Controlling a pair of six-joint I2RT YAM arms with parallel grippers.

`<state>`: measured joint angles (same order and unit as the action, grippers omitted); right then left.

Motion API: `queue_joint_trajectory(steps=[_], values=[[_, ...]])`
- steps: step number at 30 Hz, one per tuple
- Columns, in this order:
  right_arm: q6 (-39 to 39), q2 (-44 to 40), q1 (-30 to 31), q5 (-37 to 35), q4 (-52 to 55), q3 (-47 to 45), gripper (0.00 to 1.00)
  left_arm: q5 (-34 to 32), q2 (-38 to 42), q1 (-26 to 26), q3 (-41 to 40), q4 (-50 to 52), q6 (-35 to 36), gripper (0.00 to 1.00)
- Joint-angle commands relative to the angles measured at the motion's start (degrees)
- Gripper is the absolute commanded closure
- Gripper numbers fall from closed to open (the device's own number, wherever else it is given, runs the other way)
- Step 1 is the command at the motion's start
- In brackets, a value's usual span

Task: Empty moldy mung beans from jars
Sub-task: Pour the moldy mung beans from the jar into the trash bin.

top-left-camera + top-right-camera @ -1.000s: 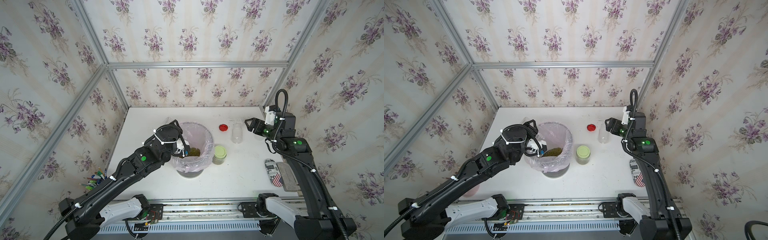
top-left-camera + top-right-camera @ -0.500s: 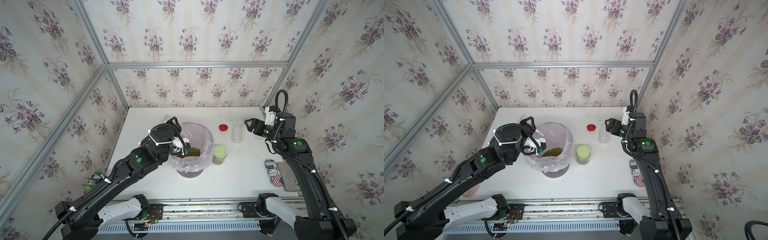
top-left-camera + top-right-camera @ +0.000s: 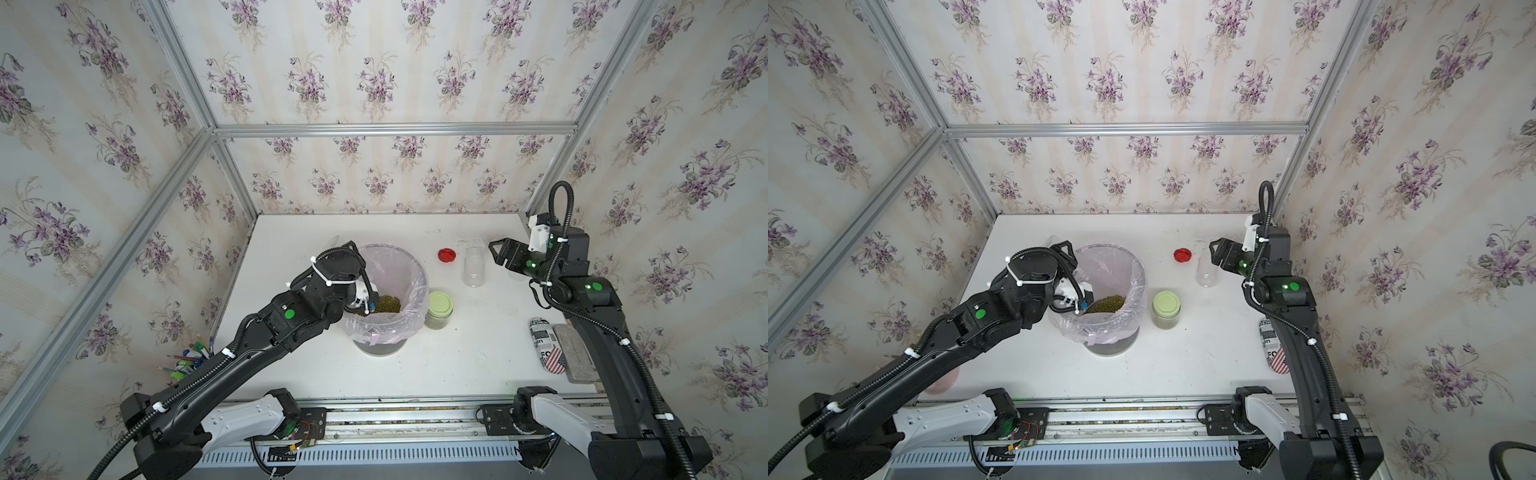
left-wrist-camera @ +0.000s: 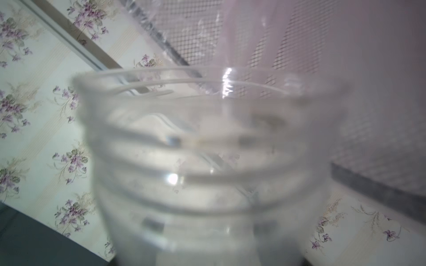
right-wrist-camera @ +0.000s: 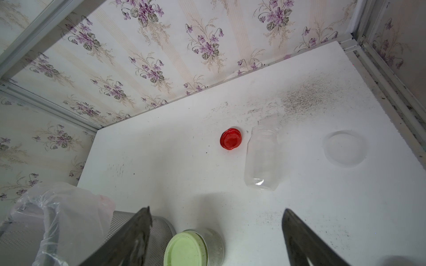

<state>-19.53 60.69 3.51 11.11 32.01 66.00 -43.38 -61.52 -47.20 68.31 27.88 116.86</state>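
The left jaws clasp a clear, seemingly empty plastic jar (image 4: 207,161) just outside the far-left rim of the pink-bagged mesh bin (image 3: 415,270), where olive-green mung beans (image 3: 388,305) lie. Just beside the bin, toward the right edge of the table (image 3: 457,365), stands an upright pale-green-lidded jar (image 3: 439,309). The right jaws, spread and empty, face it from the back-right.

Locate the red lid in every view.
Top view: red lid, far side of the table, right of centre.
Top view: same place.
Left wrist: not in it.
Right wrist: on the bare table.
Landmark: the empty clear jar beside it.
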Motion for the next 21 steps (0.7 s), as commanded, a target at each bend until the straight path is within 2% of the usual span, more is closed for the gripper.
queue_joint_trajectory(steps=[1,6,10,15,19,21], values=[[-0.2,-0.3,0.1,-0.3,-0.9,0.4,0.14,0.9,1.4,-0.6,1.4,-4.7,5.8,0.64],[-0.3,-0.2,0.1,-0.6,-1.3,0.0,0.14,0.5,0.6,0.4,-1.8,-2.7,4.8,0.64],[-0.5,-0.1,0.1,-0.3,-1.1,0.3,0.14,2.7,2.0,-0.4,-0.5,-10.8,7.1,0.64],[-0.3,-0.2,0.1,-1.2,-1.1,-0.4,0.14,2.1,0.6,0.6,-2.8,-4.2,4.6,0.62],[-0.5,0.0,0.1,-0.3,-0.9,0.3,0.14,2.9,0.9,-0.1,-1.3,-10.8,7.2,0.63],[-0.2,-0.1,0.1,-0.8,-0.6,0.4,0.14,3.3,1.0,-0.3,-0.3,-10.9,6.8,0.63]])
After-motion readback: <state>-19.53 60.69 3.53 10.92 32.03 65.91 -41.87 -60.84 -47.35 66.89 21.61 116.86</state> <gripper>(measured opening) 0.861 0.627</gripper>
